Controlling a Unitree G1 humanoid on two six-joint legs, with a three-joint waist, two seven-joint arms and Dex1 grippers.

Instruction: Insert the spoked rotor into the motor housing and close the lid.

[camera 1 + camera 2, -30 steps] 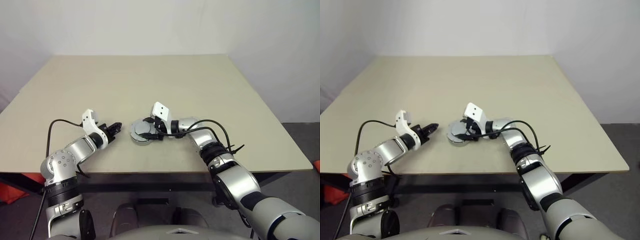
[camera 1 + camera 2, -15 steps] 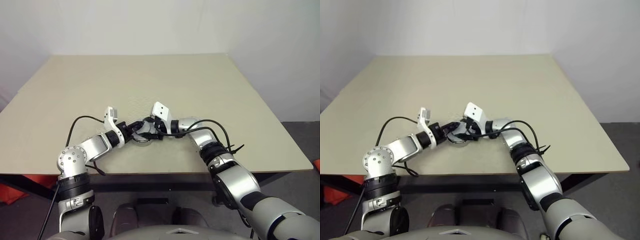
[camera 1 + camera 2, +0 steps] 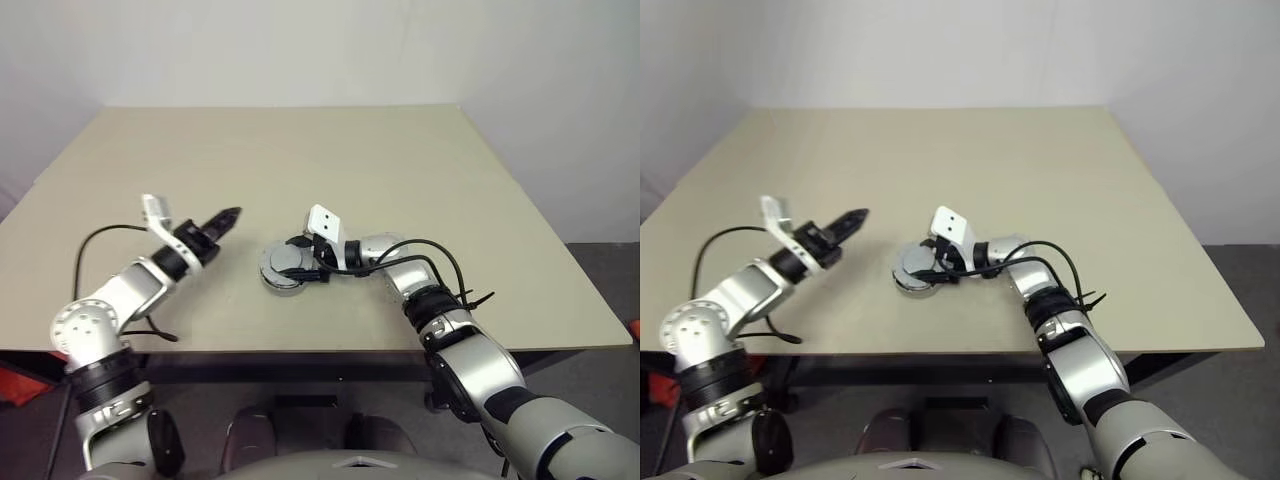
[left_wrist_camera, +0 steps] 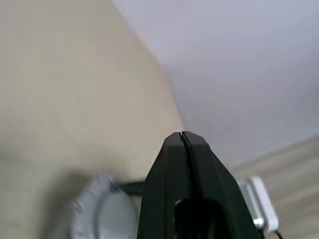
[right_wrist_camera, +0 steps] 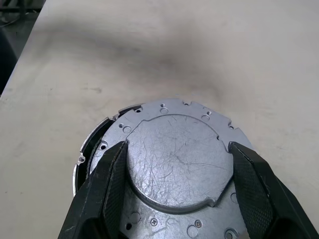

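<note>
The lid, a round grey metal disc with a raised centre, lies on the motor housing at the table's middle front. A dark gap shows under one edge of the lid. The spoked rotor is hidden. My right gripper reaches in from the right, and its fingers press on both sides of the lid's raised centre. My left gripper is shut and empty. It hangs above the table to the left of the housing, pointing past it to the back right. The left wrist view shows its closed tips with the blurred lid at the lower left.
The beige table stretches wide behind and to both sides of the housing. Its front edge runs close below the arms. A black cable loops off my left forearm.
Half a second ago my left gripper had its tips at the lid. It has since pulled back to the left and risen. The right gripper and the lid have stayed put.
</note>
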